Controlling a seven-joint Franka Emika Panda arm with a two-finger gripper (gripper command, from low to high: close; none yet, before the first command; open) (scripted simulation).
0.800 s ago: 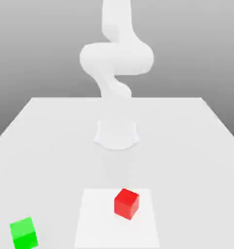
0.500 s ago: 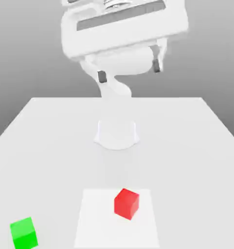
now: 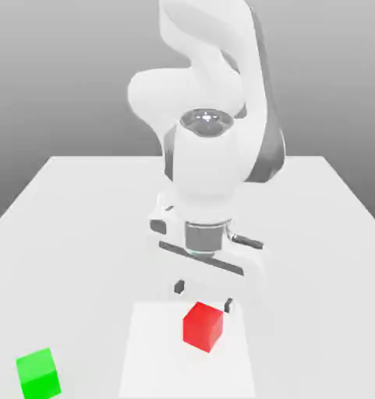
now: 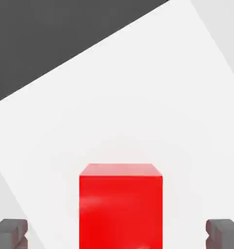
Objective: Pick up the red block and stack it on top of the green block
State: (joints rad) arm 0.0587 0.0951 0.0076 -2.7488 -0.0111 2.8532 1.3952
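Grey backdrop, white counter (image 3: 81,203). Nothing stacked yet: both blocks rest on the counter, grasp, lift and placing all left. Arm (image 3: 210,164) folded forward, wrist pointing straight down. Hand (image 3: 203,296) released, jaws spread wide, hovering just above the red block (image 3: 203,326), which sits between the fingertips (image 4: 11,232). Green block (image 3: 39,374) well apart from the hand, toward the exterior view's left.

A white table (image 3: 81,210) bears a paler square patch (image 3: 151,351) near its front edge.
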